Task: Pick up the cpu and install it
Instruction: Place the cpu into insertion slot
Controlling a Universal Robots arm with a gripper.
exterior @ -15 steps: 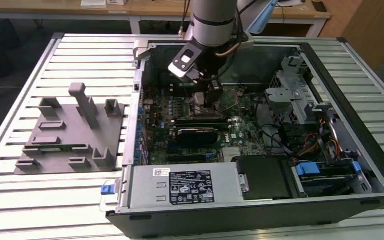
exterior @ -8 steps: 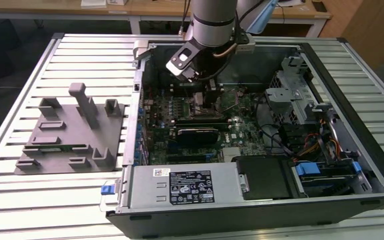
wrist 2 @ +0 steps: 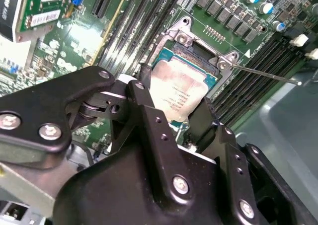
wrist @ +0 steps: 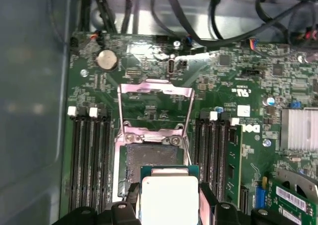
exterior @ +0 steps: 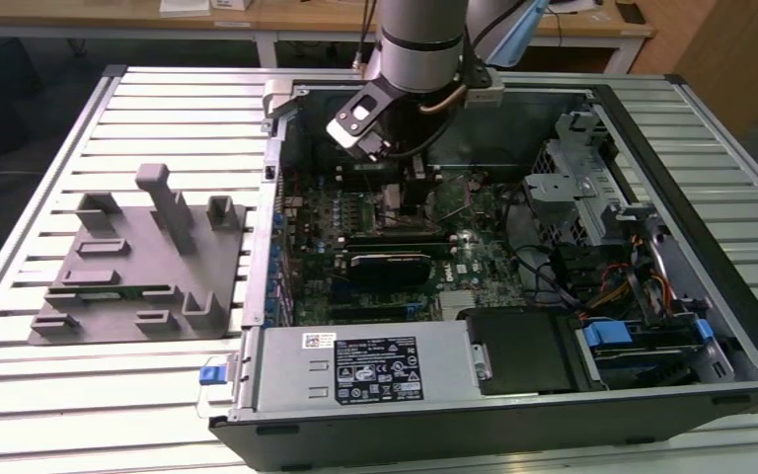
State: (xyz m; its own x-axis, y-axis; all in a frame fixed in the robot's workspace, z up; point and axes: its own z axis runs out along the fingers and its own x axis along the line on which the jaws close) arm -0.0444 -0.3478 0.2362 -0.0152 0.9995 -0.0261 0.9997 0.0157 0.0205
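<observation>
One gripper (wrist 2: 174,106) pinches the cpu (wrist 2: 181,88) by its sides | cpu hangs close above the open socket (wrist: 149,158) | best held flat; corners lined up

The tray (exterior: 113,269) lies at nine o'clock of the computer case (exterior: 393,439) in the exterior view; inside, the tool (wrist 2: 176,100) holds the cpu (wrist 2: 181,86) above the socket (wrist 2: 198,51).

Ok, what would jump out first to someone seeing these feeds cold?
The arm reaches down into the open computer case, mid-frame in the exterior view. In both wrist views the gripper holds the cpu over the open socket. A grey tray lies at the exterior view's left.
</observation>
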